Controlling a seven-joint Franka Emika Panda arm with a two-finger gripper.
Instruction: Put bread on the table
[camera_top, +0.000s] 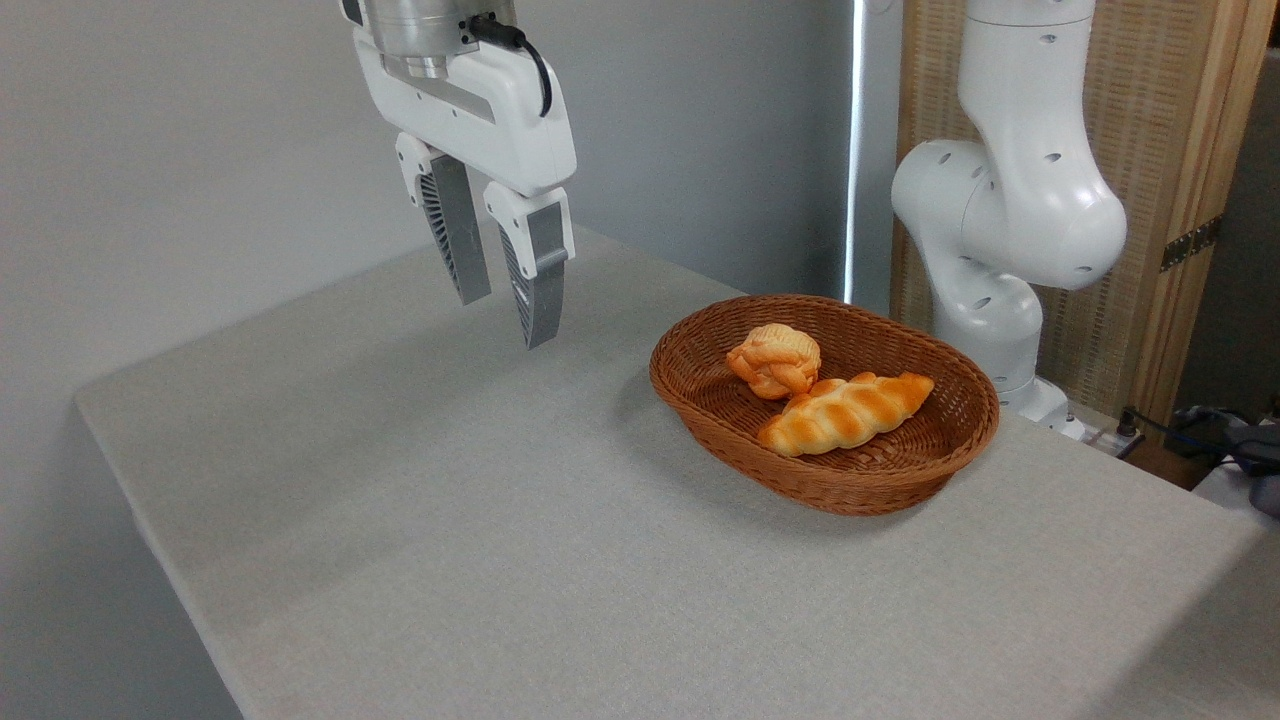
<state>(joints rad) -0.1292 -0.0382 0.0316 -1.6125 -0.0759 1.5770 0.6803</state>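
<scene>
The white two-finger gripper (505, 315) hangs above the left half of the large light grey, fabric-textured table (500, 560), its grey ribbed fingers (455, 235) pointing down and spread apart with a clear gap between them — nothing is held. The small round knotted bun of pale orange-golden bread (775, 360) lies well to the right of the gripper and lower in the picture, inside the brown oval wicker basket (860, 485), toward the basket's back left part. Just beside it, touching or nearly touching, rests a longer braided golden loaf (845, 412) — it lies slantwise across the basket's middle. The basket sits on the table's right portion, apart from the gripper. Behind the basket stands the white jointed robot arm base (1010, 220).
</scene>
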